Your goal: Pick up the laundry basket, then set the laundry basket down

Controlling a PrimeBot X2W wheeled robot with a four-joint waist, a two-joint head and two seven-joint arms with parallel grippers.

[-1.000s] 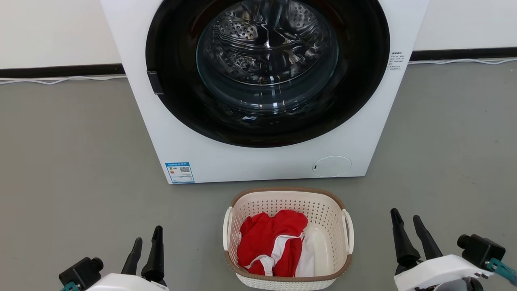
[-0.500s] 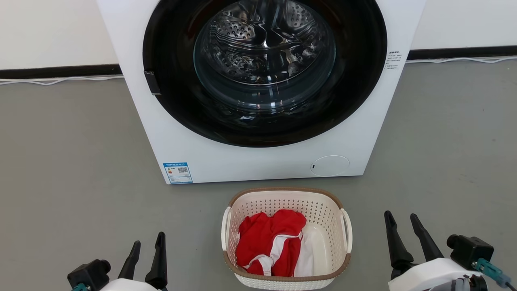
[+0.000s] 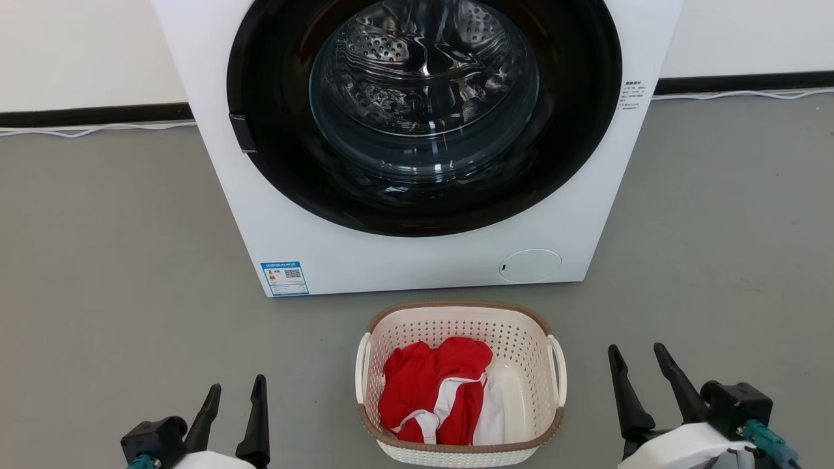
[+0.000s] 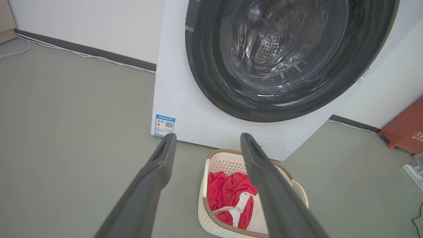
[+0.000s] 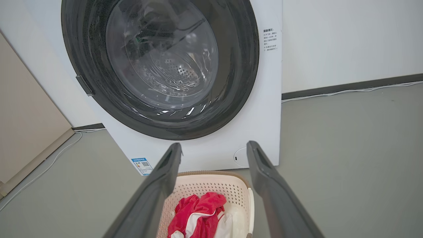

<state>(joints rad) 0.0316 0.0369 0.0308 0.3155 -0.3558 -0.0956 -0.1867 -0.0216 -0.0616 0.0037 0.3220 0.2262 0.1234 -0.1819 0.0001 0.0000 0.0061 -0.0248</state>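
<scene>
The laundry basket (image 3: 521,339) stands on the grey floor just in front of the washer, cream-white with a brown rim and white side handles, holding red and white clothes (image 3: 436,391). My left gripper (image 3: 236,389) is open at the lower left, well clear of the basket's left handle. To the lower right my right gripper (image 3: 636,350) is open too, a short way off the right handle. The left wrist view has the basket (image 4: 228,162) between and beyond the open left gripper (image 4: 208,136). In the right wrist view the basket (image 5: 211,185) lies below the open right gripper (image 5: 214,144).
A white front-loading washer (image 3: 391,260) with a dark round door (image 3: 423,117) stands right behind the basket. White cables (image 3: 91,130) run along the wall base. A red-brown object (image 4: 406,129) sits to the washer's right; a beige panel (image 5: 26,125) stands to its left.
Both grippers have turned a little, almost in place, in the head view. The camera has shifted slightly, so washer and basket sit a little further left. Both grippers stay open.
</scene>
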